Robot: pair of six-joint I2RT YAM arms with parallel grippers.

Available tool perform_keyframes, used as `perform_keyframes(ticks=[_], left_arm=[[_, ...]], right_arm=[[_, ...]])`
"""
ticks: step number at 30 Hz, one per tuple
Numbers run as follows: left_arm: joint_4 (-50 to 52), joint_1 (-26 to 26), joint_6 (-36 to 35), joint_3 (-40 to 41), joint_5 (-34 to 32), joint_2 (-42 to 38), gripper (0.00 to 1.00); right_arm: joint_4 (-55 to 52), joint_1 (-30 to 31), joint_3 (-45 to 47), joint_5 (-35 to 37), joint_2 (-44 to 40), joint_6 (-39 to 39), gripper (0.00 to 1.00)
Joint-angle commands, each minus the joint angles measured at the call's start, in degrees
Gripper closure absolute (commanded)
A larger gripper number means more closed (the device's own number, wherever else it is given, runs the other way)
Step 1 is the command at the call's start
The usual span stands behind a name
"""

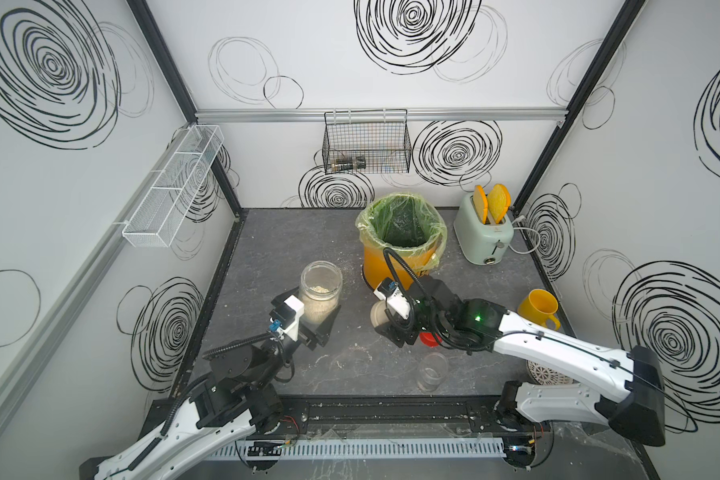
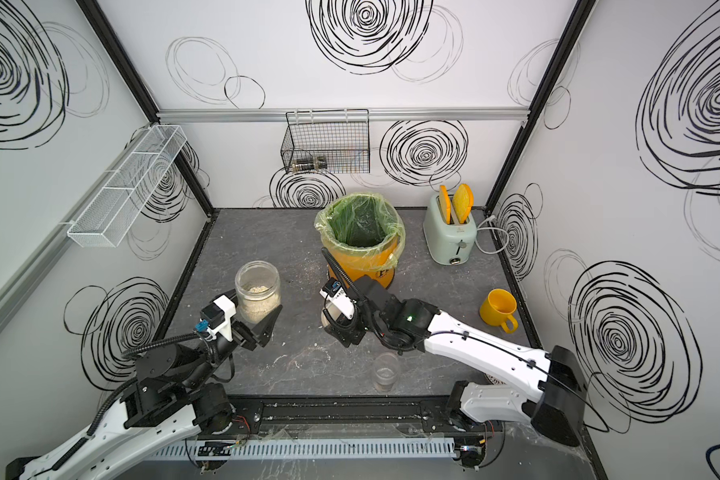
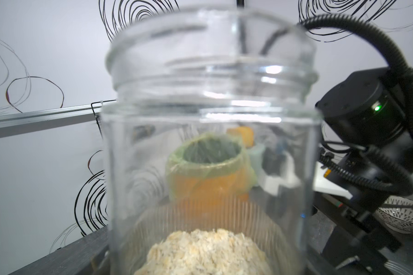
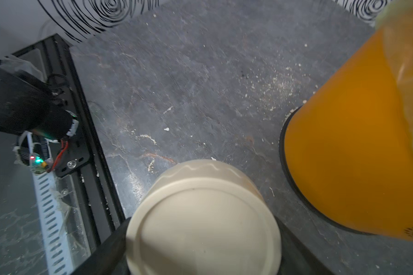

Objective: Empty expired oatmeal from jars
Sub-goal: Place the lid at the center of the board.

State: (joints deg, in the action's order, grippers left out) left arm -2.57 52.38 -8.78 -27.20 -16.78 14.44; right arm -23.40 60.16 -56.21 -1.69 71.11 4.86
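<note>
White walls scrawled with black swirls close in a grey slate tabletop dusted with pale crumbs. On the left wall hangs a white mesh shelf, and on the far wall a black wire basket.

At the left, about midway between near and far, the left claw is spread wide around the lower body of the wide jar, a black finger pressed on each side. This jar is upright with its mouth open, and the oatmeal lies heaped in its bottom part. Its base is clear of the table.

Right of it, near the centre, the right claw points down and grips the beige lid between its fingers, above the slate and just beside the foot of the yellow bin. The bin, lined in green, stands far of centre.

A red cap lies on the table, partly hidden under the right arm. Just near of it the slim jar stands upright and uncapped.

In the far right corner a mint toaster holds two slices; a yellow cup sits by the right wall, and a patterned bowl shows near the right arm's base
</note>
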Motion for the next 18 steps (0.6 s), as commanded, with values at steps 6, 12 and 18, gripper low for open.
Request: perform_keyframes(ticks=[6,12,18], left_arm=[[-4.14,-0.44,0.36,0.57,-2.12,-2.6,1.0],[-4.6,-0.52,0.4,1.1,-1.46,-2.58,1.0],[-4.41,-0.67,0.59,1.36,-1.42,-3.44,1.0]], right_arm=[[0.26,4.34,0.63,3.69,9.84,10.78,0.58],[0.92,4.17,1.08,5.4,14.49,12.49,0.58],[3.57,3.78,3.63,4.47,17.15,13.24,0.53]])
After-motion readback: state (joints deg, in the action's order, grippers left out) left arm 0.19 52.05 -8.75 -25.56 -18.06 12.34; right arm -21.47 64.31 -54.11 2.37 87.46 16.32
